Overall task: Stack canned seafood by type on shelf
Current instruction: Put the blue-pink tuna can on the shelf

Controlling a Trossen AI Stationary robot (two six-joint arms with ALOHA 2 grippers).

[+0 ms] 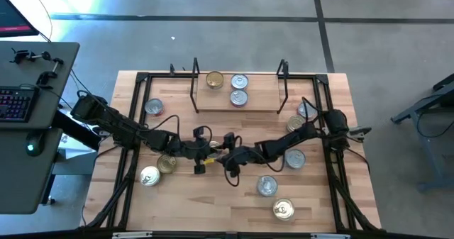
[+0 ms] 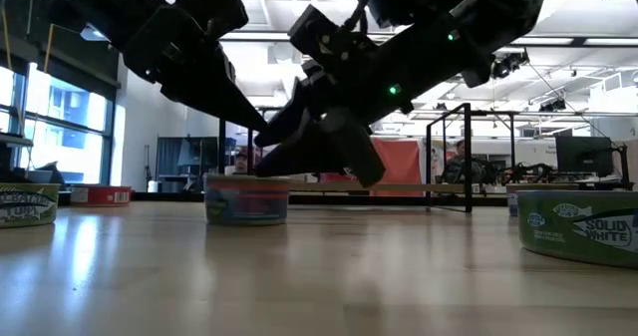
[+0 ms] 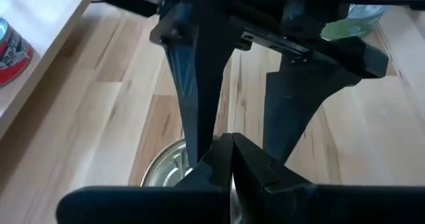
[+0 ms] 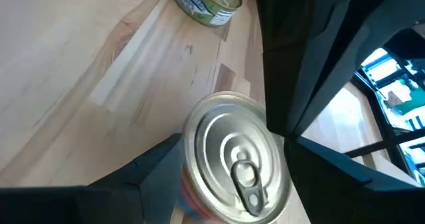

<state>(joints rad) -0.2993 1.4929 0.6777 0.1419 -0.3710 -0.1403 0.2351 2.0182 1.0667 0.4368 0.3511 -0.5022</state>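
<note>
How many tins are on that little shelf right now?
3. On the shelf, a gold-lidded tin sits left of a rear silver-lidded tin, and a front silver-lidded tin lies nearer the arms. Tins stacked underneath would be hidden.

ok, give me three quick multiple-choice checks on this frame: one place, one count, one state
1. Where are the left gripper and the right gripper?
A. over the middle of the table, in front of the shelf
B. over the shelf
C. beyond the table's right edge

2. How many cans are on the shelf?
A. one
B. three
C. six

3. What state is the right gripper in?
A. shut, nothing between its fingers
B. open over a silver-lidded can
C. shut on a cable

Answers:
1 A: the high view shows them tip to tip mid-table.
2 B: one gold lid and two silver lids.
3 B: the right wrist view shows the can below its open fingers.
</note>
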